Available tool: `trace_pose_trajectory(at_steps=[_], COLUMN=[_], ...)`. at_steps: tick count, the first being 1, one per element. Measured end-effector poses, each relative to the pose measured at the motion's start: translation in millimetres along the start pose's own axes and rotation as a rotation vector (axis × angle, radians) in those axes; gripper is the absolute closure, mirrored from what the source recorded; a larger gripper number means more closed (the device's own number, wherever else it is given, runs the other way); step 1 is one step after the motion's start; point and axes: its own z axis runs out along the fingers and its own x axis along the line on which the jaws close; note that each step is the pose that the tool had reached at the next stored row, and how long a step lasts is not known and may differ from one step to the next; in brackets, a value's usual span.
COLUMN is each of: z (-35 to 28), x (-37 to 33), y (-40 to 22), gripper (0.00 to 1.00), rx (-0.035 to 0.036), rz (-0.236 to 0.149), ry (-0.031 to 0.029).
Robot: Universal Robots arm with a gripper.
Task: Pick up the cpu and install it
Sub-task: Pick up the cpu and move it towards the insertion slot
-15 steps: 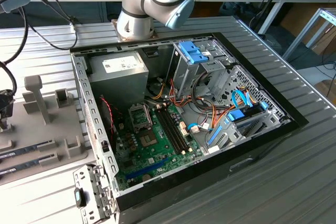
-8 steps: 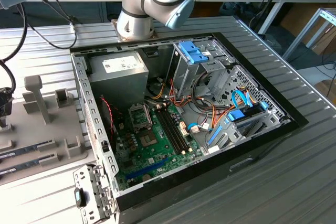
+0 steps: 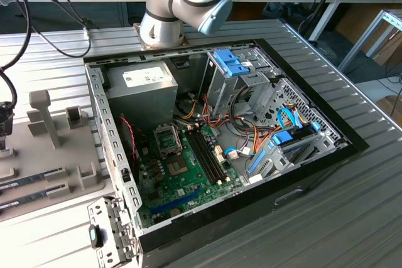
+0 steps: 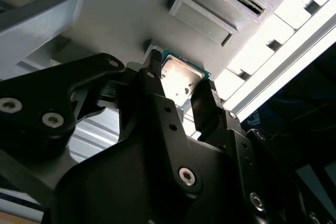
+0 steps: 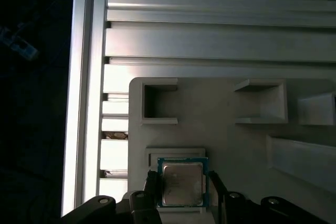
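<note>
The cpu (image 5: pixel 182 183), a small square chip with a dull silver top and a thin green rim, lies level over a square pocket of the grey holder tray (image 5: pixel 236 145). My gripper (image 5: pixel 182 188) is shut on it, one black finger (image 5: pixel 153 192) against each of two opposite edges. The second wrist view shows the same grasp: the cpu (image 4: pixel 181 78) sits between the fingers (image 4: pixel 202 100) of the gripper (image 4: pixel 178 85). Whether the chip has left the pocket I cannot tell. In the exterior view the gripper (image 3: pixel 5 123) is at the far left edge, above the tray (image 3: pixel 59 155).
An open computer case (image 3: pixel 213 130) lies on the slatted metal table (image 3: pixel 339 218). Inside it are the green motherboard with its cpu socket (image 3: pixel 168 140), a grey power-supply box (image 3: pixel 141 86) and drive cages with loose cables. Memory sticks (image 3: pixel 34 177) lie in tray slots.
</note>
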Motion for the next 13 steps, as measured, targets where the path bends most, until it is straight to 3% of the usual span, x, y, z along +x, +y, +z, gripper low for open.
trace_pose_trajectory(at_steps=[13], z=[-16.0], x=[-0.4], y=[1.3], gripper=[0.53], rx=[-0.0175], rz=[0.000], ry=[-0.0003])
